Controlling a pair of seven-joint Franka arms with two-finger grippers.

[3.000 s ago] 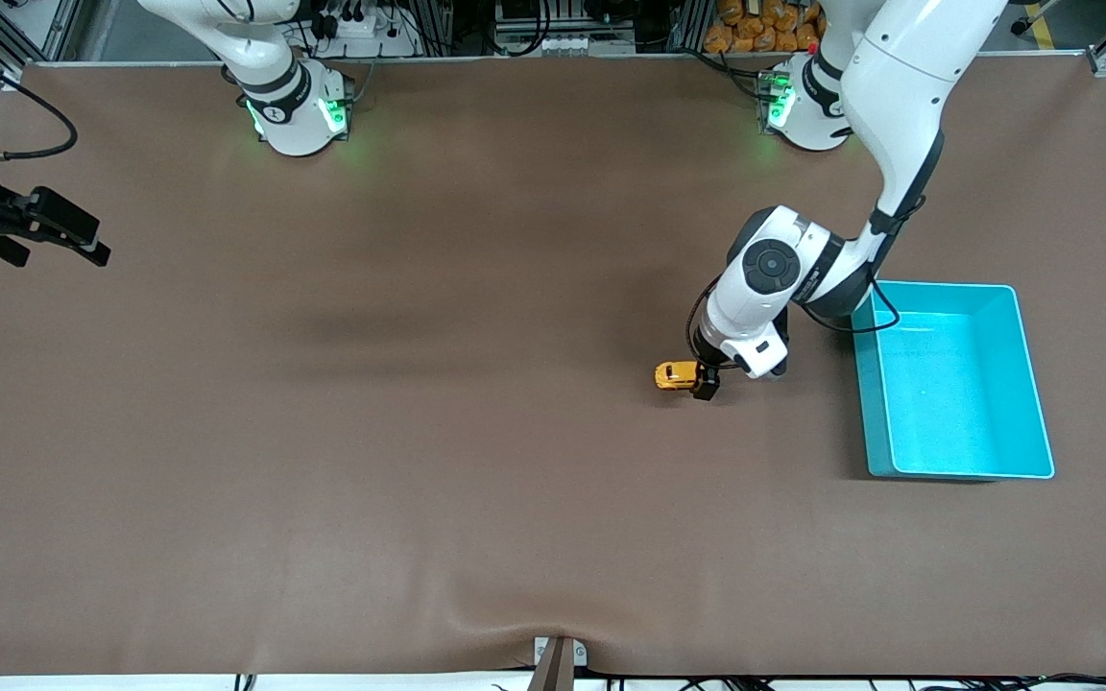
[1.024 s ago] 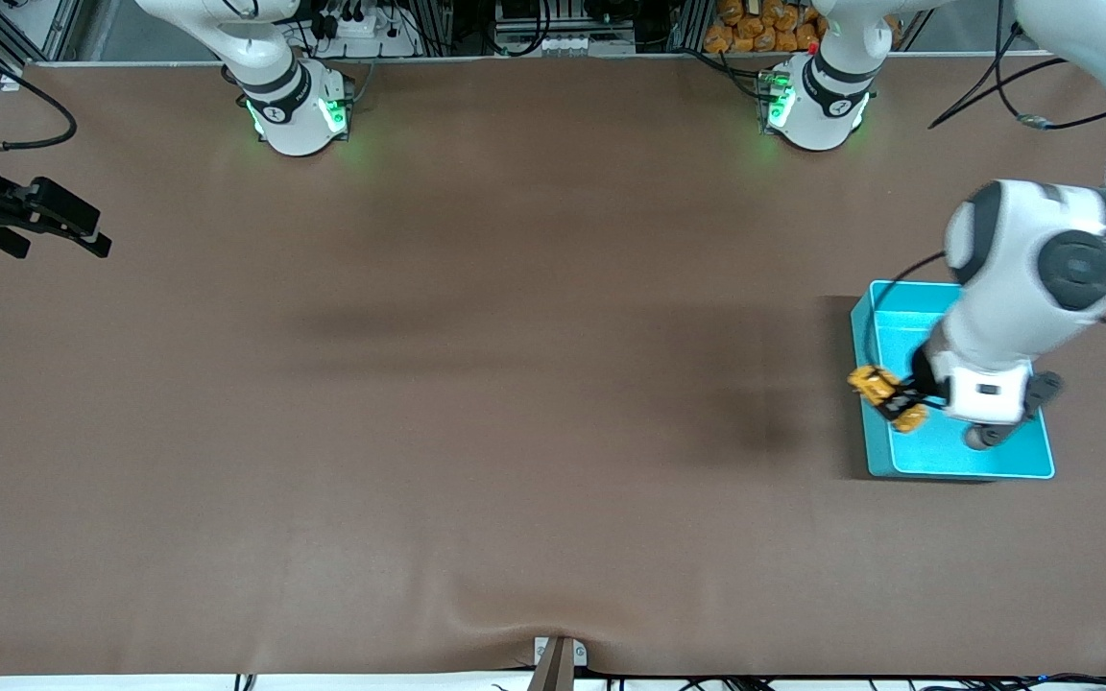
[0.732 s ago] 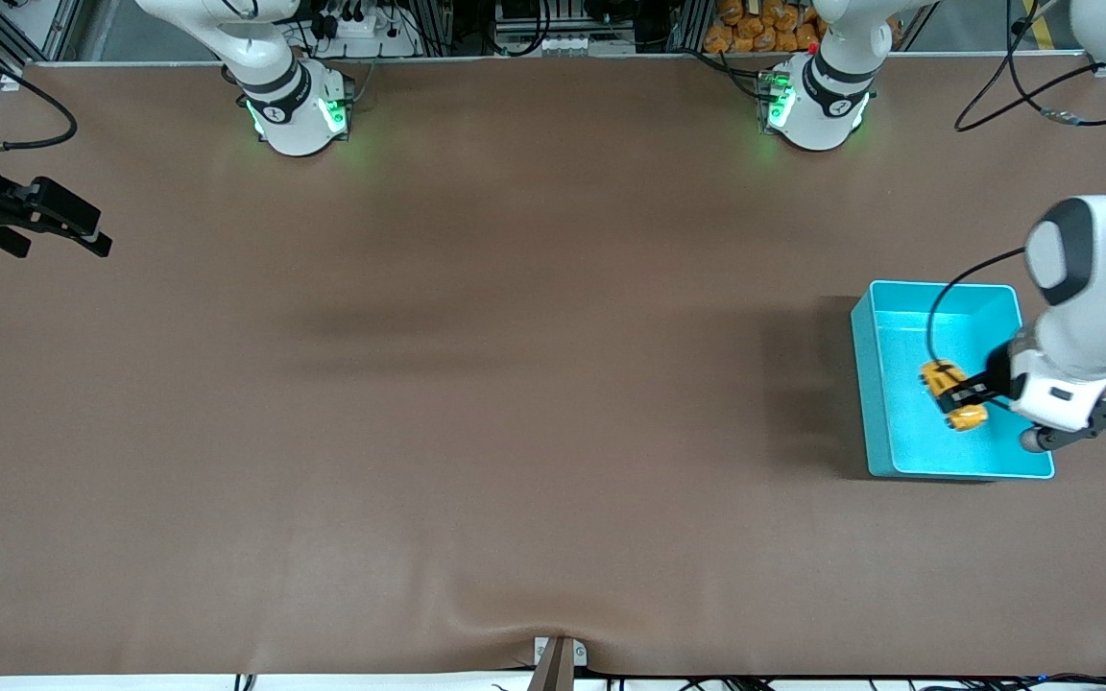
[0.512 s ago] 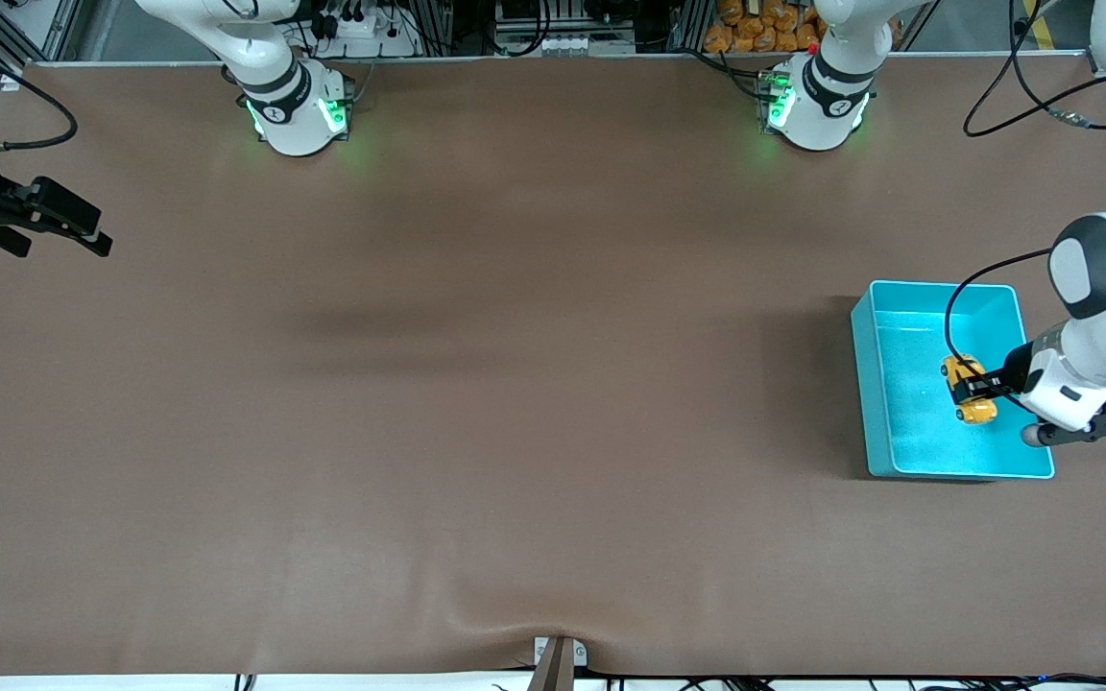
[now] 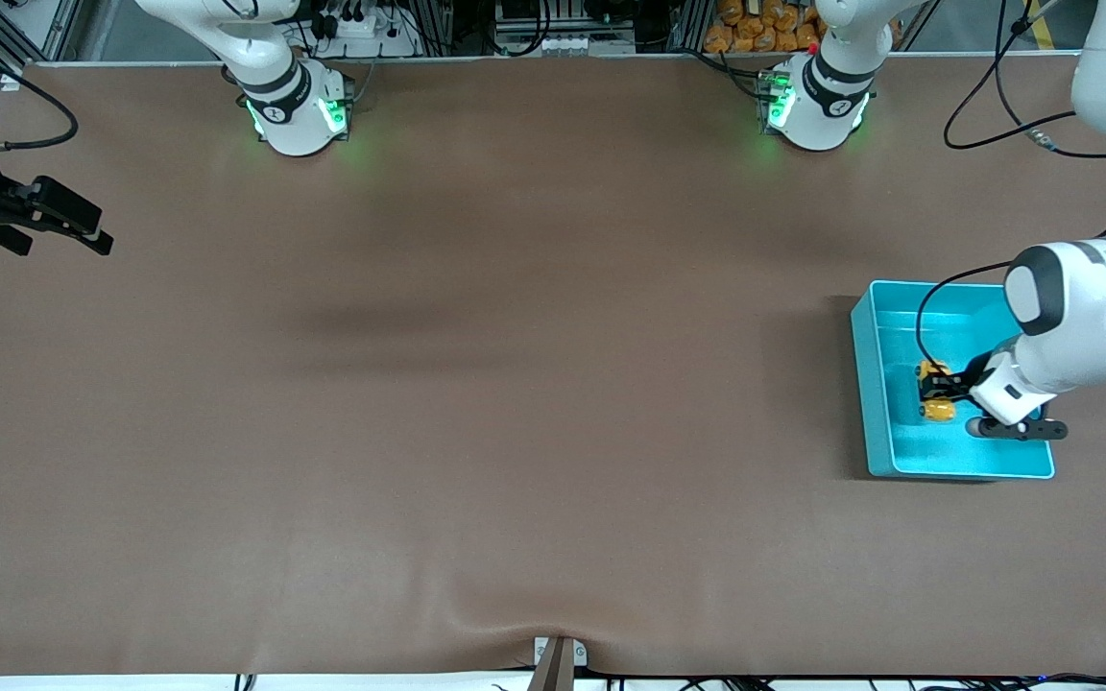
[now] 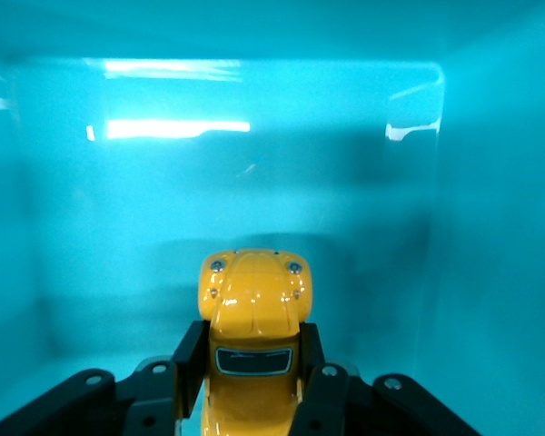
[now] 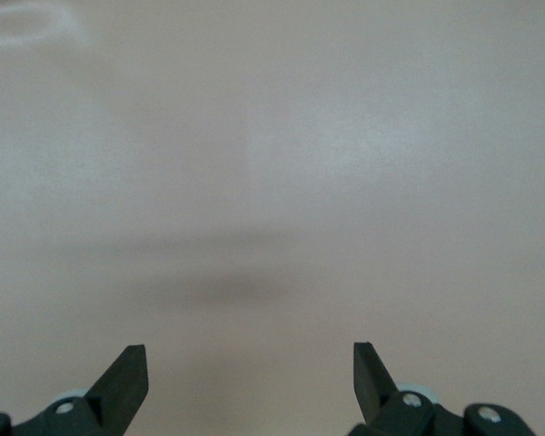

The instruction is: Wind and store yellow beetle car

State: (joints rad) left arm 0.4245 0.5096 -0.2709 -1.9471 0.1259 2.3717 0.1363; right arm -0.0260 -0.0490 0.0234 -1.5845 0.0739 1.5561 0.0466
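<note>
The yellow beetle car (image 5: 933, 391) is small and rounded, with a dark window. It hangs inside the teal bin (image 5: 872, 384), toward the left arm's end of the table. My left gripper (image 5: 939, 389) is shut on the car's sides. In the left wrist view the yellow beetle car (image 6: 254, 300) sits between the two black fingers (image 6: 189, 359), its rounded end pointing at the bin's wall, and my left gripper (image 6: 250, 359) is low inside the bin. My right gripper (image 7: 250, 372) stands open over bare table with nothing between its fingers, and it waits at the right arm's end of the table (image 5: 44, 226).
The brown table mat (image 5: 515, 384) spreads across the view. The teal bin's walls (image 6: 490, 227) close in around the left gripper. A black cable (image 5: 937, 297) loops from the left arm over the bin. The two arm bases (image 5: 299, 110) stand at the table's back edge.
The left gripper carried the yellow beetle car from the table beside the bin into the bin. The right arm has not moved.
</note>
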